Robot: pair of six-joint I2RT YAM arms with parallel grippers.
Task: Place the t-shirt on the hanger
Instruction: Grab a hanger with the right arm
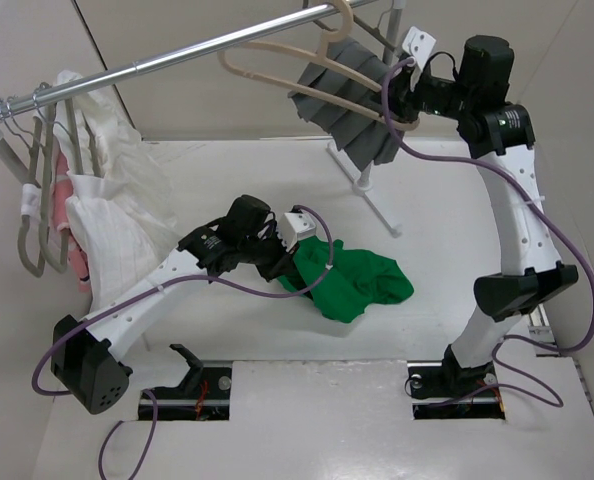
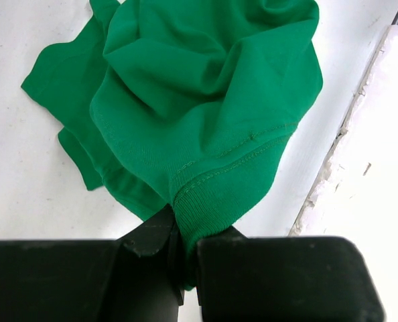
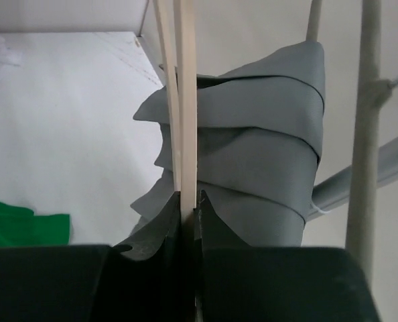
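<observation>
The left end effector is seen clenched on a ribbed edge of the green t-shirt, the rest of which is spread crumpled on the white bench. The right end effector is closed on a thin bar of the beige hanger, which is hooked over the rail just beside the grey pleated cloth.

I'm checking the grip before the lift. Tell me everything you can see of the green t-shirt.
The green t-shirt is bright, cotton-looking knit with stitched seams and a ribbed band. It lies crumpled in a loose heap on the white table, not spread out. The left claw is shut on the ribbed band, and the cloth falls away from it in folds. Nothing else touches it.
</observation>
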